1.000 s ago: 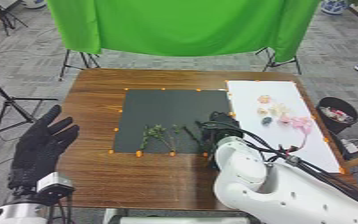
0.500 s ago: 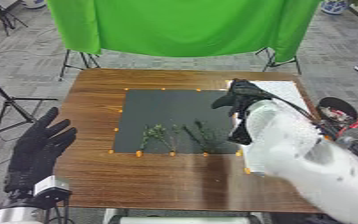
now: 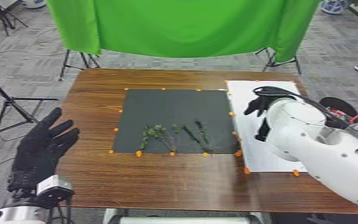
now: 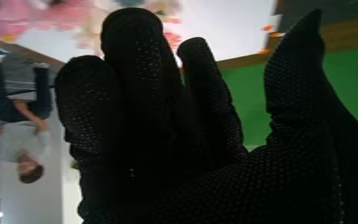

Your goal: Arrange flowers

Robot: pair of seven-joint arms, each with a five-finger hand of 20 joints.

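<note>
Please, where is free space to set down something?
Bare: the dark mat beyond the green stems, and the wooden table between mat and its near edge. Crowded: the mat's near part, and the white sheet, with pink flowers and the right hand over it.

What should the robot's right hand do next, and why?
Probably ease down and close gently on the pink flowers: the right hand is open above the white sheet with those blooms near its fingers, while green stems lie on the dark mat.
</note>
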